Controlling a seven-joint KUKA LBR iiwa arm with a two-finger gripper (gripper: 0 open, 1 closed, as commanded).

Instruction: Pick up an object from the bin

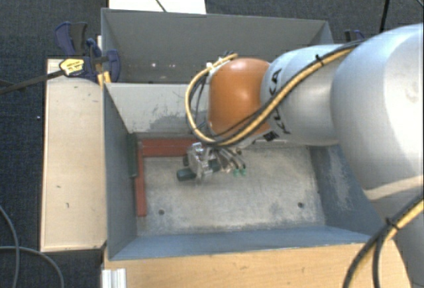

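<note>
Red-brown L-shaped bar (162, 147), left of centre: not yet lifted.
Gripper (204, 166) low beside it; whether closed, impossible to tell.

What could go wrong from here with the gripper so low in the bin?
The gripper sits close beside the red L-shaped bar on the floor of the bin and might shove or scrape it rather than lift anything. The small dark piece just left of it in the view could get nudged away; whether it is gripped cannot be told.
</note>
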